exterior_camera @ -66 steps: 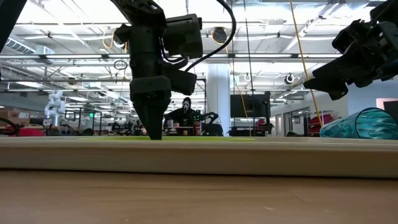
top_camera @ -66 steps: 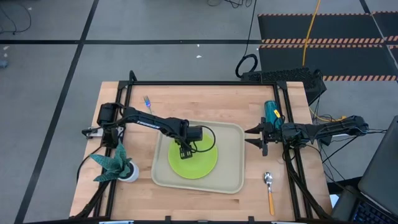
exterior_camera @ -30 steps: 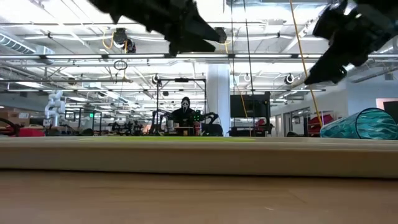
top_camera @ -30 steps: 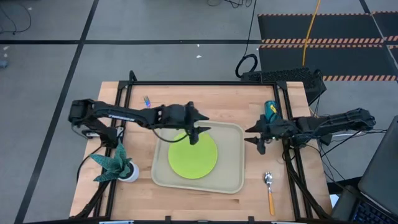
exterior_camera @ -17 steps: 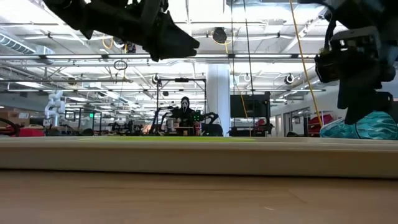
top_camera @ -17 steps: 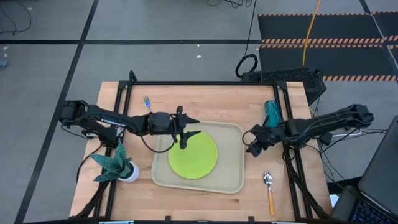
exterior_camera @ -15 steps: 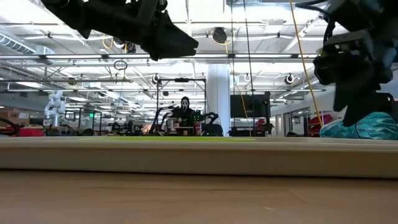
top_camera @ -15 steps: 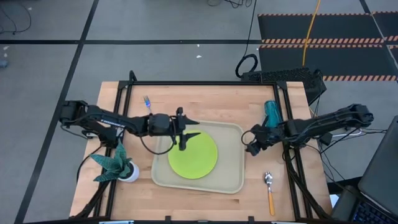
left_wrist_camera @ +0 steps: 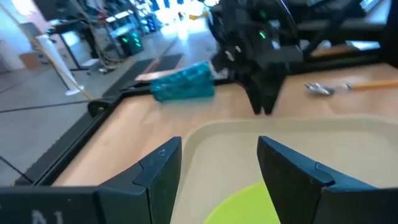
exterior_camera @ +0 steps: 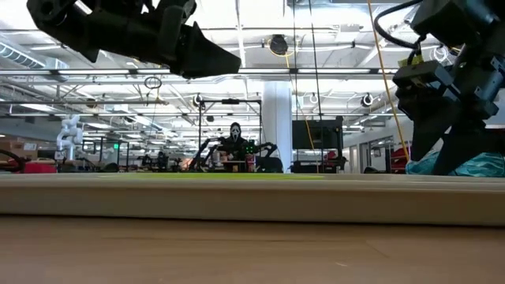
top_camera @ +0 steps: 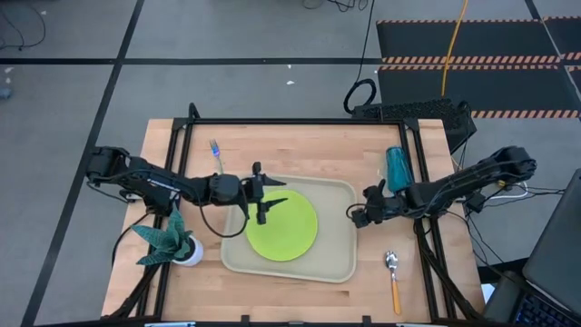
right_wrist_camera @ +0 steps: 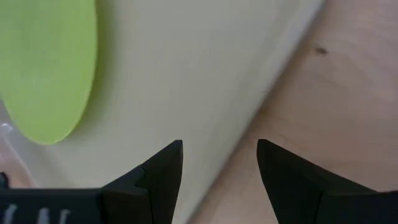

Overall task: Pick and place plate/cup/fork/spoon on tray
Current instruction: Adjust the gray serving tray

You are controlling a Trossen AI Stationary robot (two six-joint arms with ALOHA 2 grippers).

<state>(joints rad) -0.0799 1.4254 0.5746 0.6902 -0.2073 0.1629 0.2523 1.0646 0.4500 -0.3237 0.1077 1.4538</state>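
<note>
My robotics lab, open hall beyond my wooden table [top_camera: 309, 145], ceiling trusses [exterior_camera: 316, 75], far workstations [exterior_camera: 237, 162], striped floor mats [top_camera: 472, 54]

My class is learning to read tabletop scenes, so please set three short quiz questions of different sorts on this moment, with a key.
1. True or false: the flat round lime-green plate lies on the large beige rectangular tray.
2. Which lies nearest the right tool? A) blue-handled fork B) teal translucent cup C) potted plant
3. Fill in: the orange-handled spoon lies on the ___, off the tray.

Key: 1 true; 2 B; 3 table.
</note>
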